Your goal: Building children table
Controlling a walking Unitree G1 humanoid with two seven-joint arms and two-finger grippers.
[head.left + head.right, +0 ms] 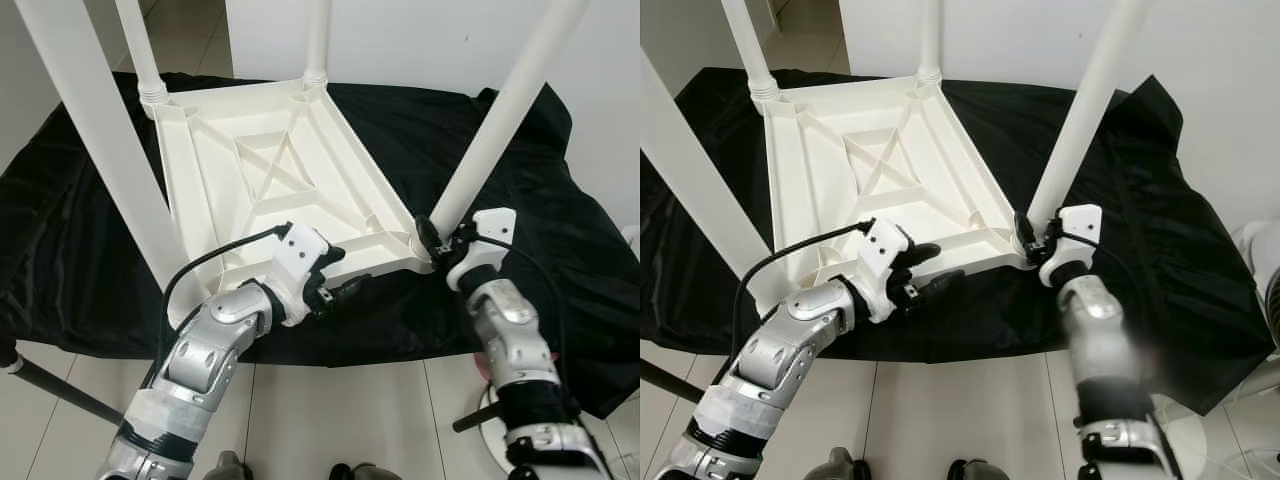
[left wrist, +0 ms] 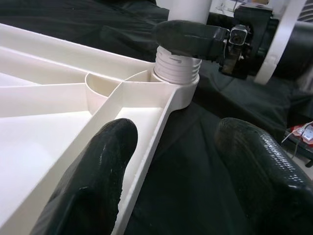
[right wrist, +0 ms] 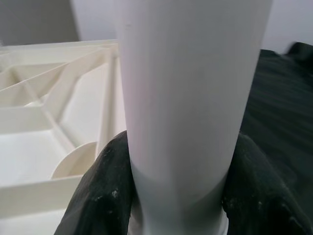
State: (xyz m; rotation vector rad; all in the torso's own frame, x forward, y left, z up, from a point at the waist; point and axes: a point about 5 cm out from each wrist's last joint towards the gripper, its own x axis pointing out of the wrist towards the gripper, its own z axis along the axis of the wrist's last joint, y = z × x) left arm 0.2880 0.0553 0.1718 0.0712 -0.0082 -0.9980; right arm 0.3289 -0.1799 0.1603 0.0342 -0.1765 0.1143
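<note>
A white plastic children's table [image 1: 280, 170] lies upside down on a black cloth, its ribbed underside facing up and all its legs pointing upward. My right gripper [image 1: 432, 238] is shut on the near right leg [image 1: 490, 130] just above its threaded socket [image 2: 177, 68]; its fingers [image 3: 98, 196] hug the leg [image 3: 190, 98] on both sides. My left gripper [image 1: 335, 275] is open at the table's near rim [image 2: 146, 147]. One finger [image 2: 98, 186] rests over the inside of the rim, and the other [image 2: 259, 166] hangs over the cloth outside it.
The black cloth [image 1: 60, 250] covers a low surface that ends close in front of me, above a tiled floor [image 1: 330, 420]. The thick near left leg [image 1: 100, 150] rises close to my left arm. A dark pole [image 1: 50, 385] slants at lower left. A white wall stands behind.
</note>
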